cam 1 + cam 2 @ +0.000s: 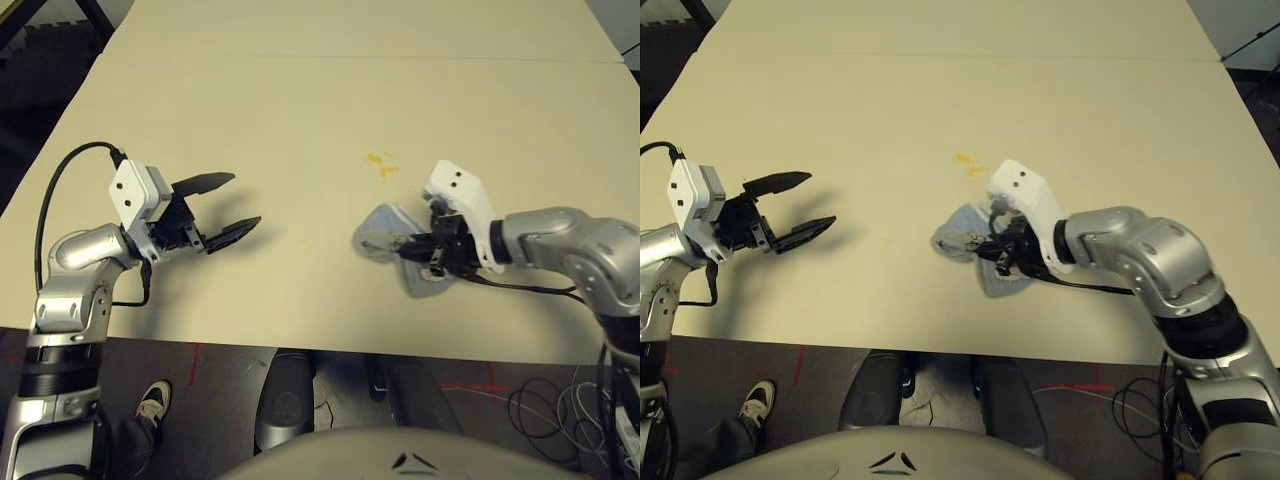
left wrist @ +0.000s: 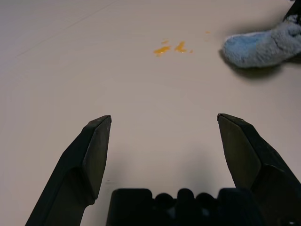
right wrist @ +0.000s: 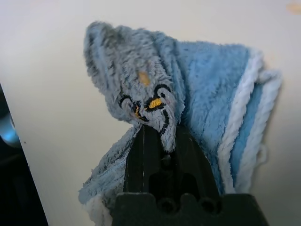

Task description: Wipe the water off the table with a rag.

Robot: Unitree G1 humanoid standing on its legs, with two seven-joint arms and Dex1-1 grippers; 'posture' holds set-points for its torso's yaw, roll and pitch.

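The grey-blue rag [image 1: 383, 232] lies crumpled on the beige table [image 1: 300, 100], near its front edge and right of centre. My right gripper [image 3: 157, 136] is shut on a fold of the rag [image 3: 197, 84], just below its dark printed mark. A small cluster of orange water spots [image 1: 380, 166] sits just beyond the rag, apart from it. A faint yellowish speck [image 1: 303, 240] lies to the left of the rag. My left gripper [image 1: 238, 203] hovers open over bare table at the left, with nothing between its fingers [image 2: 94, 146]. In its wrist view, the water spots [image 2: 170, 48] and the rag [image 2: 263, 44] lie ahead.
A thin seam [image 1: 400, 57] crosses the far part of the table. The front edge [image 1: 300, 350] runs close under both arms. Below it are the floor, loose cables [image 1: 560, 410] at the right and a shoe [image 1: 152, 400] at the left.
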